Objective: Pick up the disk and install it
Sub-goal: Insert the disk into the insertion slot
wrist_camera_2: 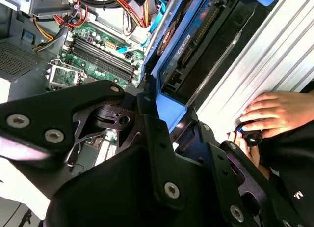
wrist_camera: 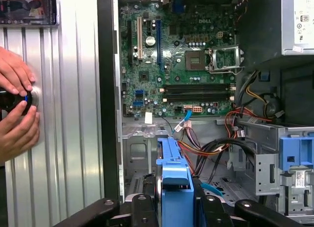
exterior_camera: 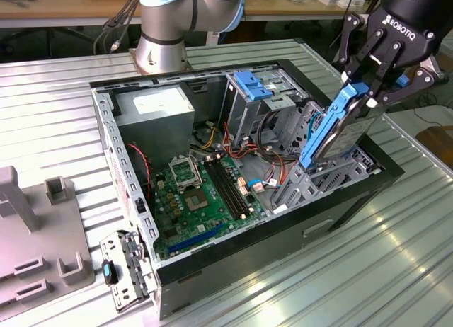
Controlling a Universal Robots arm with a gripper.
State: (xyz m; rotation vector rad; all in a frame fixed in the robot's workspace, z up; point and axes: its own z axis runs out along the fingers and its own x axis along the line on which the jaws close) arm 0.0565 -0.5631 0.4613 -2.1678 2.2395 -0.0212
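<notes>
End effector (exterior_camera: 369,93) around partly hidden disk (exterior_camera: 338,130)

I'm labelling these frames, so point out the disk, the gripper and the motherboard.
disk (exterior_camera: 326,129): exterior view, its blue carrier rail.
gripper (exterior_camera: 372,93): exterior view, midway between its fingertips.
motherboard (wrist_camera: 171,65): first wrist view, bare green board.

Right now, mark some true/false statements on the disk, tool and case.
1. The tool grips the disk. True.
2. The disk lies flat. False: it hangs tilted over the case, at the exterior view's right.
3. The case is open, motherboard exposed. True.
4. A cooler covers the CPU socket. False: the socket is bare.
5. A person's hands are at the table beside the case. True.
</notes>
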